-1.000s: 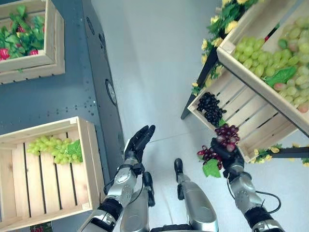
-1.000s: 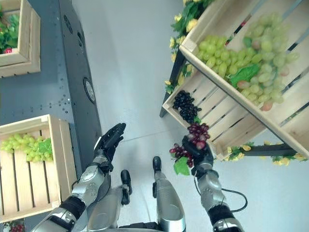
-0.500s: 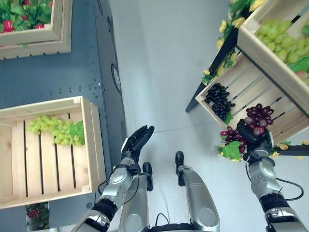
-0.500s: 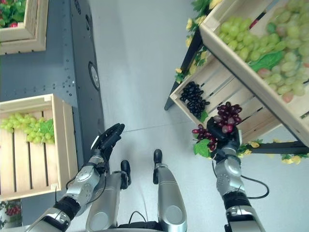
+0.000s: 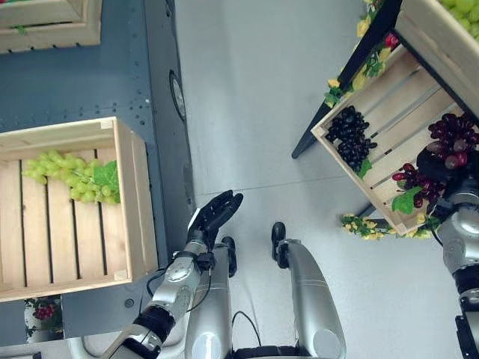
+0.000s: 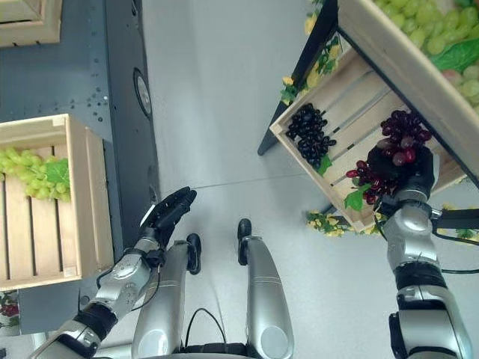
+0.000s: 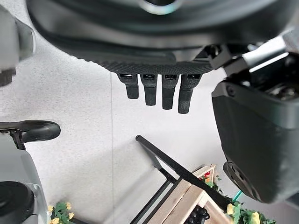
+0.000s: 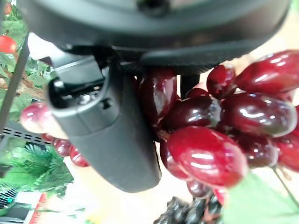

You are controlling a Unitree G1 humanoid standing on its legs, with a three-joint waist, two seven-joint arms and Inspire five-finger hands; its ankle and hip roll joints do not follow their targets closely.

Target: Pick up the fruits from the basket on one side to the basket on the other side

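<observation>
A: What has the right hand got?
B: Its fingers are curled around a bunch of dark red grapes, over the near edge of the slatted wooden crate.
A: Handling?
B: Probably light, floppy; hold at the stem. The left hand hangs with fingers straight.

I look down on a pale grey speckled floor crossed by a thin seam. On my left stands a dark blue-grey metal platform with rows of small rivets and a round disc on its side face. On my right, a black metal rack frame slants upward, trimmed with yellow artificial flowers and green leaves.
</observation>
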